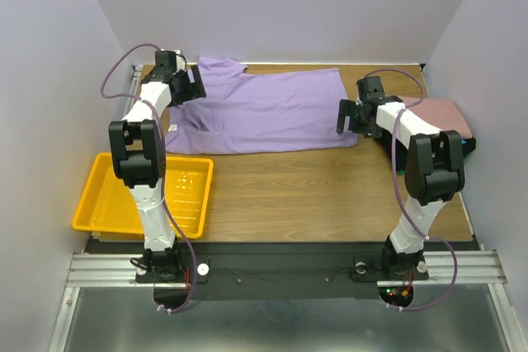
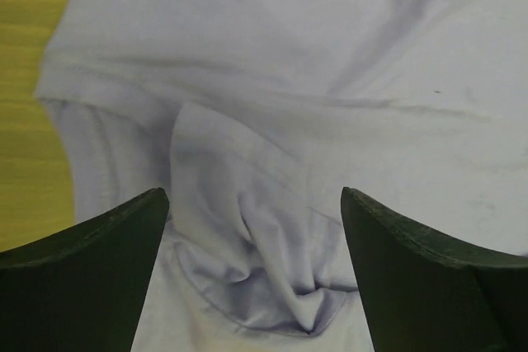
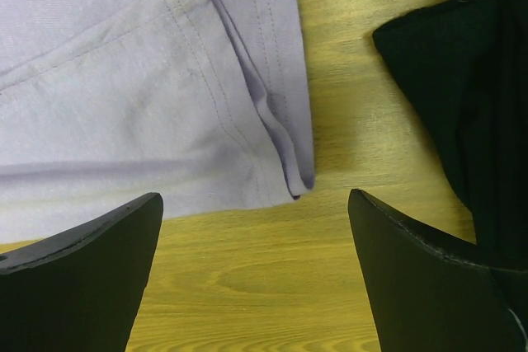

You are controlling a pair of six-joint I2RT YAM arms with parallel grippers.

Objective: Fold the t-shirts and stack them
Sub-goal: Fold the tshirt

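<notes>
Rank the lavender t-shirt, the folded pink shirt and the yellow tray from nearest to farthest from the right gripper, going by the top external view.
1. lavender t-shirt: its hem edge lies just left of the open right gripper.
2. folded pink shirt: off to the gripper's right.
3. yellow tray: far across on the left, at the near side.

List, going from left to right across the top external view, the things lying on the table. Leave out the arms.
yellow tray → lavender t-shirt → folded pink shirt
</notes>
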